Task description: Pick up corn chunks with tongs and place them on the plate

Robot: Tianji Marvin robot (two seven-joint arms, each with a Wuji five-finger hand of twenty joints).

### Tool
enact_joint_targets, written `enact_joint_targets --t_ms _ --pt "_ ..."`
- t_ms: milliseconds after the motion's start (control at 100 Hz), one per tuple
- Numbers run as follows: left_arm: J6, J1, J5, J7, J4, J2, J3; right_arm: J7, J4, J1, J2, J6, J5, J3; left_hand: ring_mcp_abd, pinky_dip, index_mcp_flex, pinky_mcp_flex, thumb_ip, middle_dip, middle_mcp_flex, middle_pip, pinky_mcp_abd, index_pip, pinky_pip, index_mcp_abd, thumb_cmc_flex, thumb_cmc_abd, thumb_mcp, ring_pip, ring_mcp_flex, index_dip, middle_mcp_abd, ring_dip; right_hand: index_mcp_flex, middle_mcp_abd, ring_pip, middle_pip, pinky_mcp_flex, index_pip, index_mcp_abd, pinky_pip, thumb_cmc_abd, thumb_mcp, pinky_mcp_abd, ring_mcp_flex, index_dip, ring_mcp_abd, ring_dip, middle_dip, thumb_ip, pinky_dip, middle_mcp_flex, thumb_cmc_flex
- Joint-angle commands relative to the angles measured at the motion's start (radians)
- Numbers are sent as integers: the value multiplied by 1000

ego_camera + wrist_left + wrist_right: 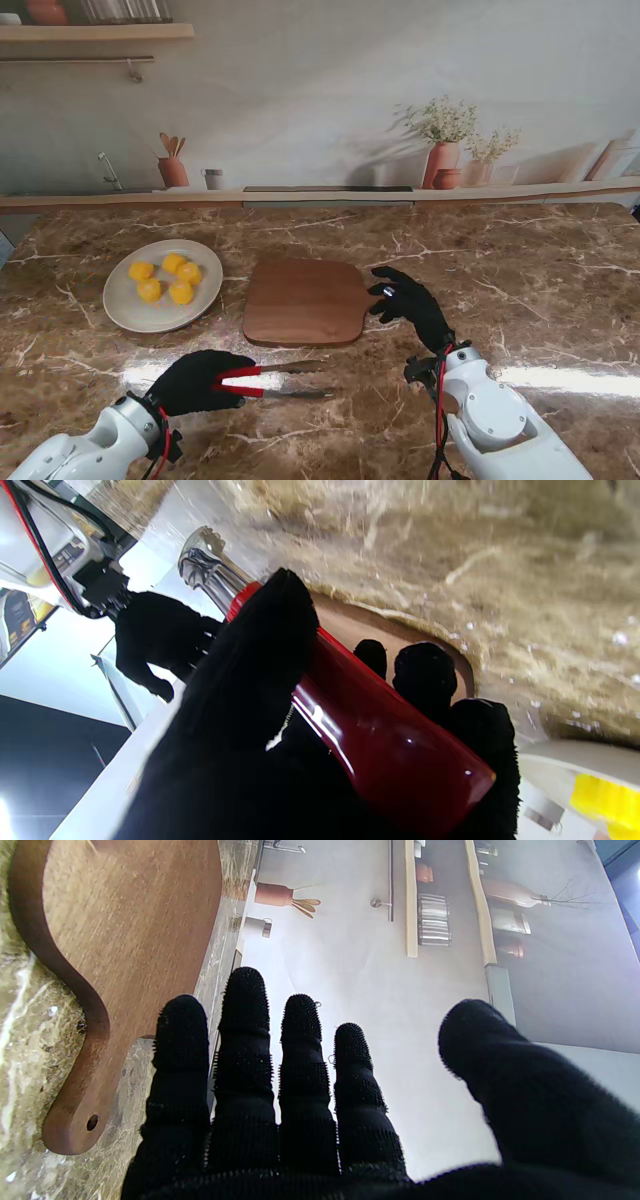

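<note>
Now left hand [197, 382] grips tongs [272, 380]; right hand [408, 298] spread, empty.

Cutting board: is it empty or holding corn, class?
Empty. The cutting board shows bare wood; all five corn chunks sit on the plate.

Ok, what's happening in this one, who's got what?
The left robot hand is closed around the red handle of the tongs, whose metal tips point right, just nearer to me than the wooden cutting board. The board carries nothing. Five yellow corn chunks already sit on the plate to the left. The right robot hand is open with its fingers spread, holding nothing, at the board's right edge.
</note>
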Motion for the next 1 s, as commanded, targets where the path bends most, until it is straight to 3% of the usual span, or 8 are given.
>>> enact_joint_targets --t_ms 0,310,430,490,650,810,920,990 --pt "-3 11 1 3 25 0 20 15 4 -4 -1 2 0 -1 -24 1 80 -19 30 13 -2 -15 -30 139 -8 -149 62 142 133 -17 -18 22 -74 -4 -18 -8 2 -13 -4 -15 -15 -18 11 -20 -6 -21 -6 -2 18 14 38 23 5 -7" --pt "4 -14 40 24 77 2 53 12 3 -5 -2 0 1 1 -30 -63 40 -108 27 -6 -50 -6 -42 141 -128 -174 29 154 130 -125 -97 30 -107 -60 -16 -8 2 -12 -3 -15 -15 -19 10 -20 -5 -21 -6 -2 18 14 38 22 7 -7" --pt "26 -21 69 -5 81 9 48 13 6 -4 -2 0 4 0 -50 -207 -44 -279 21 -159 -186 102 -62 136 -304 -193 -105 188 198 -306 -251 34 -151 -215 -16 -8 1 -12 -3 -15 -14 -19 10 -20 -4 -21 -6 -1 18 14 38 22 6 -7" --pt "36 -22 71 -35 79 14 43 14 7 -4 -2 -1 5 -2 -63 -255 -95 -349 54 -306 -258 144 -78 134 -364 -192 -193 210 257 -363 -320 31 -156 -279 -16 -8 2 -13 -3 -15 -16 -19 10 -20 -5 -21 -6 -2 18 14 38 22 5 -7" --pt "55 -23 81 -50 81 16 40 15 9 -4 -2 -1 7 -5 -83 -284 -166 -433 72 -401 -324 113 -99 125 -445 -187 -269 195 269 -459 -424 30 -159 -362 -18 -9 2 -13 -3 -15 -14 -19 10 -19 -4 -20 -6 -1 18 14 39 21 5 -7" --pt "55 -19 87 -52 76 17 36 16 7 -5 -2 1 6 -5 -107 -330 -236 -441 80 -456 -395 69 -115 104 -617 -183 -354 166 282 -556 -519 19 -171 -470 -17 -8 1 -12 -3 -15 -14 -19 10 -19 -5 -20 -6 -3 18 14 39 21 6 -7" --pt "45 -20 95 -38 81 16 37 16 6 -5 -2 1 5 -5 -117 -315 -273 -456 75 -480 -427 53 -125 96 -726 -180 -411 121 290 -594 -564 15 -177 -513 -17 -9 1 -13 -3 -15 -14 -19 10 -20 -5 -22 -6 -1 18 14 38 21 5 -6" --pt "39 -18 103 -34 81 16 35 16 5 -5 -2 2 4 -5 -120 -263 -288 -457 69 -488 -439 49 -127 99 -777 -181 -434 87 303 -601 -573 15 -182 -523 -17 -8 1 -13 -3 -15 -14 -19 10 -20 -5 -21 -6 -2 18 14 38 21 5 -7"
